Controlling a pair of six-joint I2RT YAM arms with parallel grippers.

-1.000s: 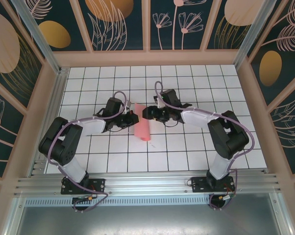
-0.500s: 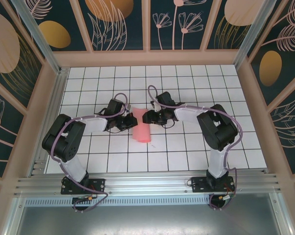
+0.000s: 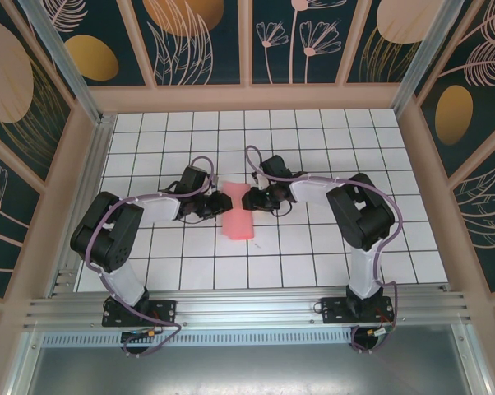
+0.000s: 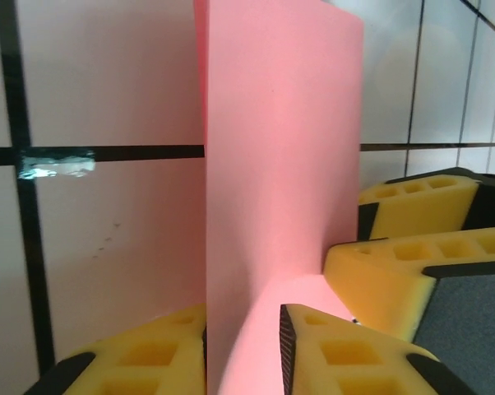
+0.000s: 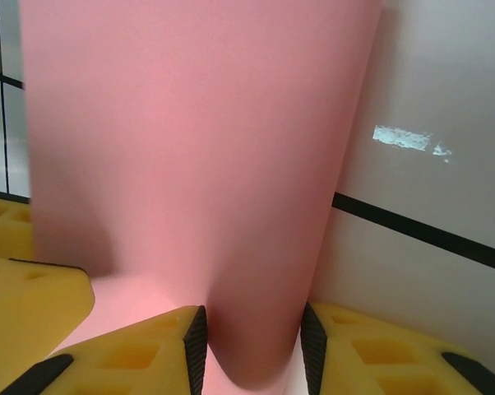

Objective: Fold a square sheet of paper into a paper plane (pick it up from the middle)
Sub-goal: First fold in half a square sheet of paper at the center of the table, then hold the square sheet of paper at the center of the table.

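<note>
Two grippers (image 4: 242, 346) (image 5: 252, 341), paper (image 4: 280, 164) between their fingers (image 4: 346, 354).

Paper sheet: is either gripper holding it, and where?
Both: the left gripper and the right gripper each pinch the square sheet of paper near its far end, from opposite sides.

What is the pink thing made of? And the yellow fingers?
The pink sheet looks like thin matte paper: it bends in a smooth curve and holds a sharp fold. The yellow fingers look like molded plastic or firm foam, dull, with square pockets; which one I cannot tell.
</note>
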